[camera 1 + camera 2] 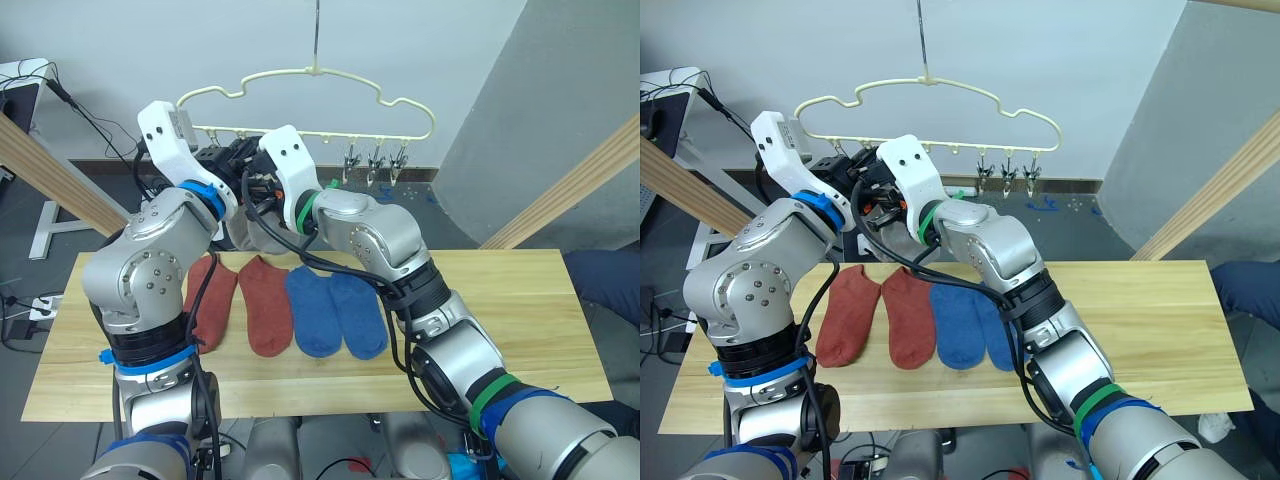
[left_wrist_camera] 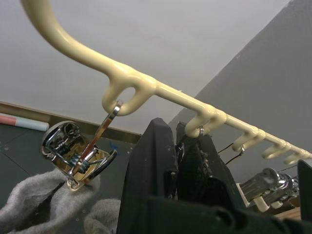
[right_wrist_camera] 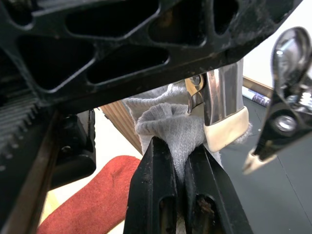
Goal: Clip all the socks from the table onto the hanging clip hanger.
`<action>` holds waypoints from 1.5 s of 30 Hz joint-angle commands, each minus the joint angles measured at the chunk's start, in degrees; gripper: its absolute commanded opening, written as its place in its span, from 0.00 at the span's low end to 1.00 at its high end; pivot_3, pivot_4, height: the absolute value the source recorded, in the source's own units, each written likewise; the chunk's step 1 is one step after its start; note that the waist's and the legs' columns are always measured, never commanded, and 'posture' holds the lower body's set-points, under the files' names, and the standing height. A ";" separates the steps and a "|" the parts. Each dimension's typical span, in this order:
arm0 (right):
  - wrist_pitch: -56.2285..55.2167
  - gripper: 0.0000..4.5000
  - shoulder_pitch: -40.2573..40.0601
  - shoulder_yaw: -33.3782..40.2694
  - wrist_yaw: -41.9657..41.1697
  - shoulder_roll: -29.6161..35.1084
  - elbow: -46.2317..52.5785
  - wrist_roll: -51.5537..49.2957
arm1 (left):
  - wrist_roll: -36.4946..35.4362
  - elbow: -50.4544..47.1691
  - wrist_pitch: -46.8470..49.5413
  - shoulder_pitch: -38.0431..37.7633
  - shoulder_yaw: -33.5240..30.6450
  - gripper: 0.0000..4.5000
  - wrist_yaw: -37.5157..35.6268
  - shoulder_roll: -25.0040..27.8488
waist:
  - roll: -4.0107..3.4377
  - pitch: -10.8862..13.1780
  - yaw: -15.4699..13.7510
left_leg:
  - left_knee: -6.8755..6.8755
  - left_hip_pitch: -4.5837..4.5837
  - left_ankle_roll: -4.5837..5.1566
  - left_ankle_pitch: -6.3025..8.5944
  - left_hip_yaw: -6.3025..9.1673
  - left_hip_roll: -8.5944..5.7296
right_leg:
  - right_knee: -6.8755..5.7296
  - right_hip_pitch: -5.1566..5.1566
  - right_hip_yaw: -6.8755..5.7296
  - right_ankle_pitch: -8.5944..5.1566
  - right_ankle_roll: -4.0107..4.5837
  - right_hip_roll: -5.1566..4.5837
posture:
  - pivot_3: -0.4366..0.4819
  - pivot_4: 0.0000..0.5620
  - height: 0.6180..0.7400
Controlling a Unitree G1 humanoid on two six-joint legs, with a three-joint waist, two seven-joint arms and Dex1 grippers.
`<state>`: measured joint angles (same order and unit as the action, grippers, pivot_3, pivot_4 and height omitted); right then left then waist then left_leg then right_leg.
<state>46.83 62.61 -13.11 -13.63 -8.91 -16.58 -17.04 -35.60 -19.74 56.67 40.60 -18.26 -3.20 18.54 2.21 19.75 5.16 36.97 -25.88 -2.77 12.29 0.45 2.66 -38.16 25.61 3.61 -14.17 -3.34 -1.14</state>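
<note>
Over the light wooden counter (image 1: 560, 330), the right claw (image 3: 180, 168) pinches a soft grey sock (image 3: 165, 124) just below a chrome clip (image 3: 222, 109); the left claw's (image 2: 178, 161) grip is unclear.

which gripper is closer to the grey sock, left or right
Right. The right gripper has its jaws shut on the grey sock, holding it up at a metal clip. The left gripper is just beside it under the hanger, not gripping the fabric.
</note>
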 commanded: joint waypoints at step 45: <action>21.86 0.56 -17.26 3.74 -12.54 19.52 41.83 -11.06 | -0.33 -21.34 -4.54 -19.69 0.00 0.44 -9.37 13.13 | 0.02 -0.02 -0.50 | 0.13 0.04 -0.20 -0.14 0.35 -0.06 | -0.53 0.01 -0.19 -0.03 0.06 0.05 | 0.38 0.56 1.00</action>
<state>68.92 45.73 -11.66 -23.69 9.60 20.05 -25.65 -35.12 -37.96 54.22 21.43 -16.11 -11.40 30.97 2.23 19.72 4.66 37.11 -25.85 -2.99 12.14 0.79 2.59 -38.69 25.62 3.42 -14.20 -3.28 -1.09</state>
